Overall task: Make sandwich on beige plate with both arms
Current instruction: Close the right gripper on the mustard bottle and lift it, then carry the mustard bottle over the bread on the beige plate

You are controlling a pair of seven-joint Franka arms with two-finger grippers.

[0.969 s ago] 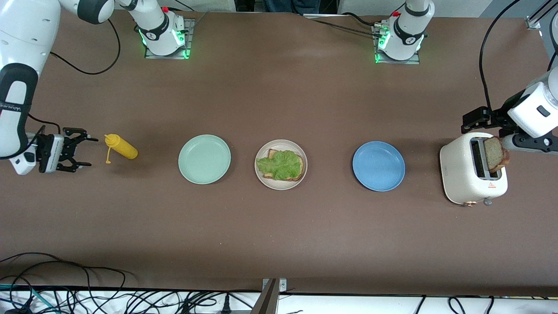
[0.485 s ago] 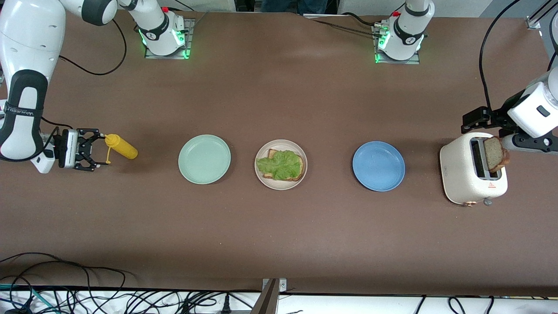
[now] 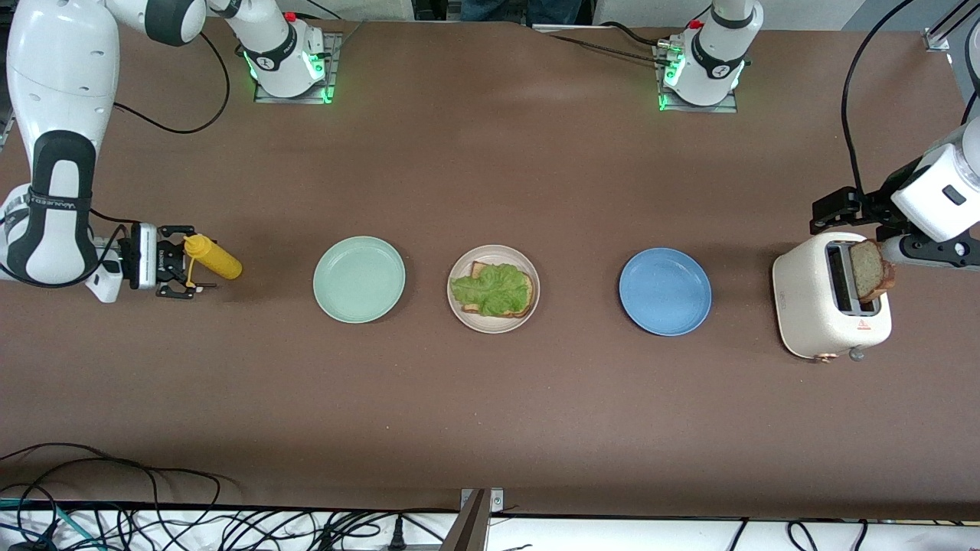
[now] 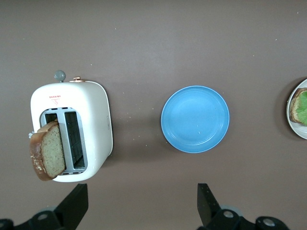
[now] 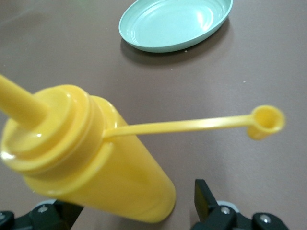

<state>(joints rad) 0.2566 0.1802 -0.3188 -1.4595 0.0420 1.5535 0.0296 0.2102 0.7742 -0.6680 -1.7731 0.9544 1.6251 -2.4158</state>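
On the beige plate (image 3: 494, 320), right at the middle of the counter (image 3: 490, 413), one bread slice (image 3: 521, 308) is laid flat with a ruffled lettuce leaf (image 3: 491, 290) spread over it, so the sandwich is only half built. Everything else can be placed off that plate. A mint green plate (image 3: 359, 279) is set just beside it toward the right arm's end, and a blue plate (image 3: 664, 291) is set beside it toward the left arm's end.

Well past the blue plate, a white toaster (image 3: 831, 306) is parked, with a second bread slice (image 3: 870, 270) sticking up out of its slot. The left end effector (image 4: 144, 203) is hung over the counter beside the toaster, fingers spread wide, nothing gripped.

Past the mint green plate, a yellow squeeze bottle (image 3: 213, 259) is standing upright, cap dangling on its strap. The right end effector (image 3: 184, 269) is brought low at the bottle, fingers wide apart on either side of it, not clamped on it.
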